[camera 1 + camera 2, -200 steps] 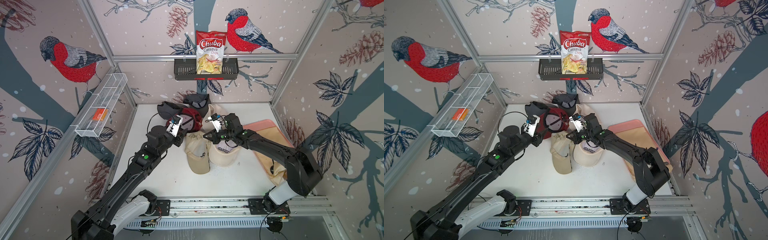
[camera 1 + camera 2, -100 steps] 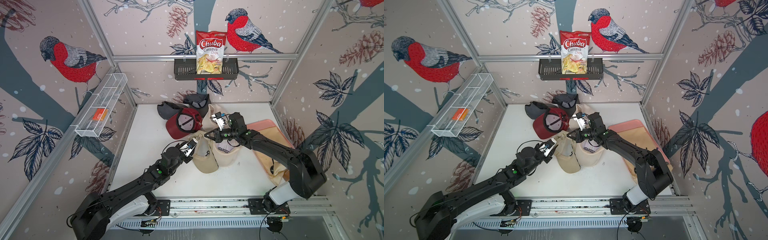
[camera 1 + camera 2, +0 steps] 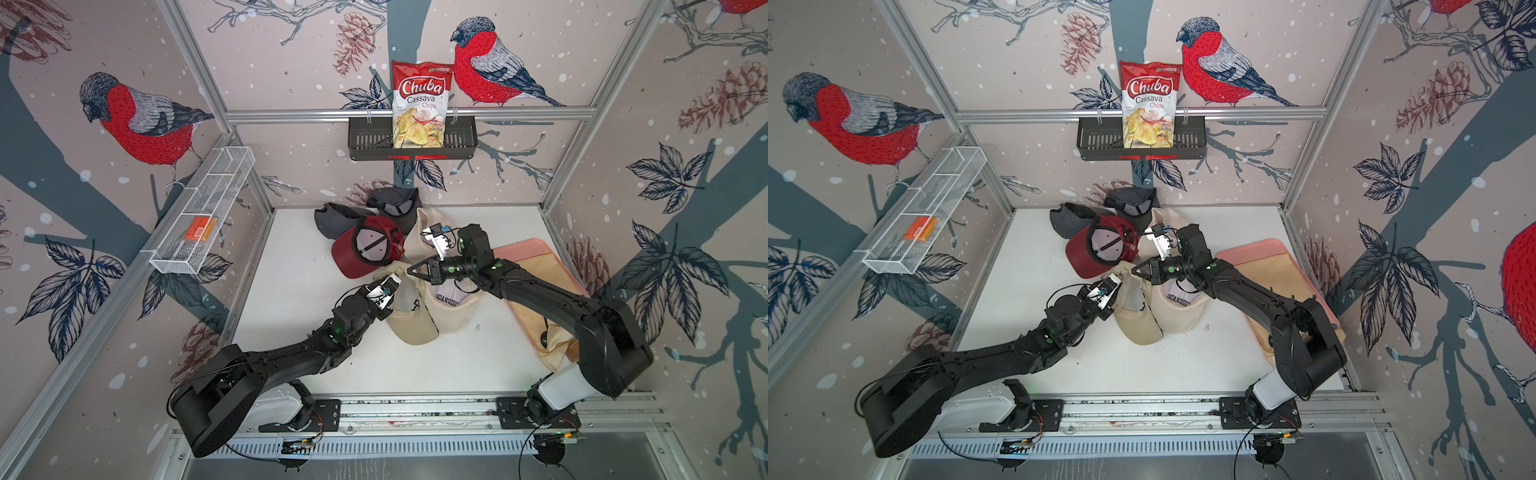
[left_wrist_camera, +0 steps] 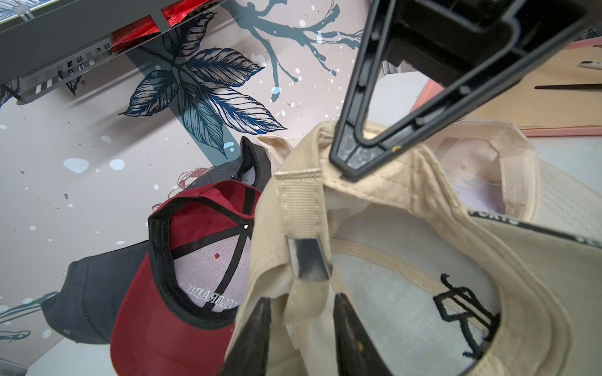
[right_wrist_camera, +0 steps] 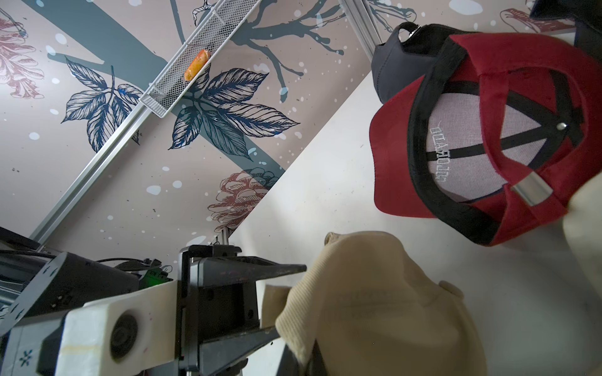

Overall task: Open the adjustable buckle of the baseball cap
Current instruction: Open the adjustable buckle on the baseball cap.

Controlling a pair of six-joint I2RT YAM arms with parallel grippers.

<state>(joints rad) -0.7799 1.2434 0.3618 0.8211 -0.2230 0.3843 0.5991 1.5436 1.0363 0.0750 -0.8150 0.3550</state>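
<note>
A beige baseball cap (image 3: 415, 328) (image 3: 1138, 328) lies upside down at mid-table. Its rear strap (image 4: 301, 201) runs through a metal buckle (image 4: 308, 258). My right gripper (image 3: 409, 271) (image 3: 1133, 270) (image 5: 303, 361) is shut on the cap's rear band just above the strap, as the left wrist view shows at its fingertips (image 4: 353, 153). My left gripper (image 4: 303, 322) (image 3: 397, 280) reaches in low from the front left. Its jaws stand partly closed on either side of the strap's loose end (image 4: 304, 309) (image 5: 273, 298) below the buckle, with thin gaps showing.
A second beige cap (image 3: 453, 307) lies under the right arm. A red cap (image 3: 368, 249) and two dark grey caps (image 3: 332, 220) (image 3: 395, 205) lie behind. A pink tray (image 3: 536, 257) with tan cloth sits at right. A black basket (image 3: 370, 141) and a wire shelf (image 3: 203, 208) hang on the walls.
My left arm swung from the red cap at the back down to the beige cap's strap, and its jaws narrowed. The right gripper kept its hold on the cap.
</note>
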